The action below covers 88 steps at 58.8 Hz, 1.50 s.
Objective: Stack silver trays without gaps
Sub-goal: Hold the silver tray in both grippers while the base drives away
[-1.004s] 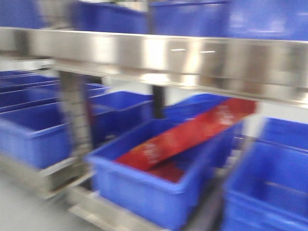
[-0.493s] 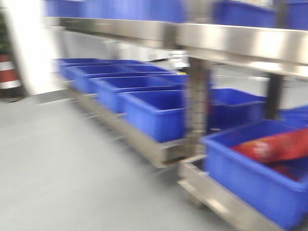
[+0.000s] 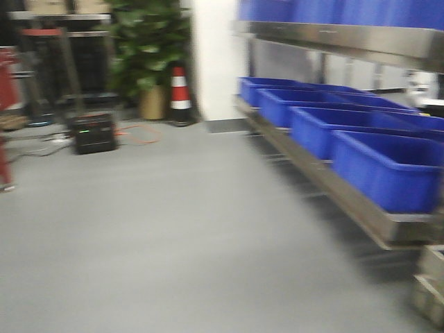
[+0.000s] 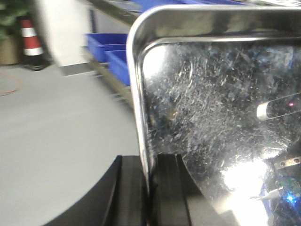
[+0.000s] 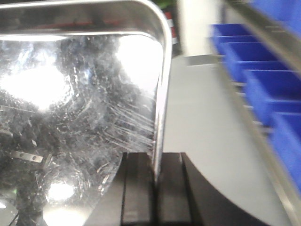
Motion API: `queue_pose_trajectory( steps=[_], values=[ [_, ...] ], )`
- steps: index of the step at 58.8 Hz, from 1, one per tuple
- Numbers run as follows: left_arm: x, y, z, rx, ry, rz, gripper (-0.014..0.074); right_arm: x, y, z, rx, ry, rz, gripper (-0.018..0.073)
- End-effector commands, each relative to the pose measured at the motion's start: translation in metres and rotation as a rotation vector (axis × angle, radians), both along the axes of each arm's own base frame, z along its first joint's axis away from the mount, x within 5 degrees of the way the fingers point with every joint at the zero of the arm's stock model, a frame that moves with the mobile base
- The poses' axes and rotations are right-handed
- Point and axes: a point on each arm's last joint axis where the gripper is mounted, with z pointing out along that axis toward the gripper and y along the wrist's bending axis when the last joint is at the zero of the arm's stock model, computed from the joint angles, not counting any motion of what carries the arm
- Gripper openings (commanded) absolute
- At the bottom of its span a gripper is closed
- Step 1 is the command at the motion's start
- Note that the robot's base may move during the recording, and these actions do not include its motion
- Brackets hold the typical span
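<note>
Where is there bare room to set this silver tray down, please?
The grey floor is bare between the black box and the lower shelf. That shelf is crowded, blue bins side by side. Left gripper and right gripper each clamp the silver tray.

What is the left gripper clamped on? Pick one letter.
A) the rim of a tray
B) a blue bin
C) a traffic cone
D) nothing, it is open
A: in the left wrist view the left gripper has its two dark fingers shut on the thin side rim of the tray, whose scratched shiny bottom fills most of the picture.
</note>
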Motion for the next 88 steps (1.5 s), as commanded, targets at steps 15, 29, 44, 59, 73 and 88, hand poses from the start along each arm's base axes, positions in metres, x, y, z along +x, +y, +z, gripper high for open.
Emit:
queue_pose_trajectory(
  steps=[15, 29, 44, 59, 73, 88],
  values=[
    [-0.0080, -0.0096, 0.0121, -0.074, -0.060, -0.061, -0.0007, -0.0038, 0.0060, 0.0110, 0.047, -0.073, 0.025, -0.0079],
    [-0.0080, -0.0096, 0.0121, -0.074, -0.060, -0.061, -0.0007, -0.0038, 0.0060, 0.0110, 0.047, -0.073, 0.025, -0.0079],
    [-0.0080, -0.0096, 0.0121, -0.074, -0.060, -0.061, -0.0007, -0.0038, 0.0060, 0.0110, 0.047, -0.073, 0.025, -0.0079],
    [-0.0080, -0.0096, 0.0121, -0.074, -0.060, -0.061, -0.0007, -0.0038, 0.0060, 0.0110, 0.047, -0.073, 0.025, -0.0079],
    [-0.0080, -0.0096, 0.0121, -0.074, -0.060, -0.061, -0.0007, -0.0038, 0.0060, 0.0110, 0.047, -0.073, 0.025, -0.0079],
    [-0.0080, -0.0096, 0.0121, -0.074, -0.060, -0.061, -0.0007, -0.0038, 0.0060, 0.0110, 0.047, -0.073, 0.025, -0.0079]
  ],
)
